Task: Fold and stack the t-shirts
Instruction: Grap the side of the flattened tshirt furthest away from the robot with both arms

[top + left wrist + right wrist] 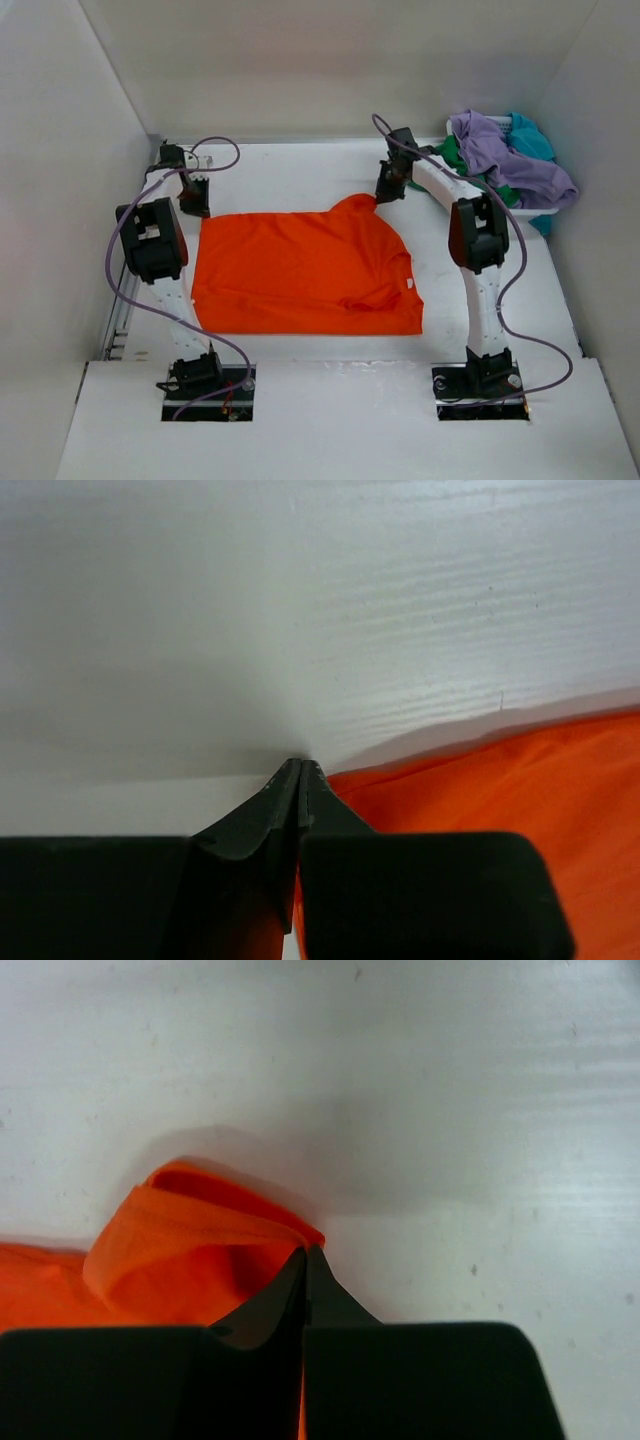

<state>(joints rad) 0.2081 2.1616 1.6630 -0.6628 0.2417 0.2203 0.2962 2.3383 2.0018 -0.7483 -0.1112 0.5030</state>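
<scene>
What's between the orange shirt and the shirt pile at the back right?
Top view: just bare table, crossed by the right arm, separates orange shirt from pile.

A plain, bright orange t-shirt [300, 275] is showing as one solid colour against the white table [300, 170]. A lavender purple t-shirt [510, 155], a teal blue t-shirt [530, 140] and a green t-shirt [452, 155] are each showing a plain, unpatterned colour too. The left arm [170, 295] and right arm [485, 300] are showing white links, black joints and purple cables [109, 265].
</scene>
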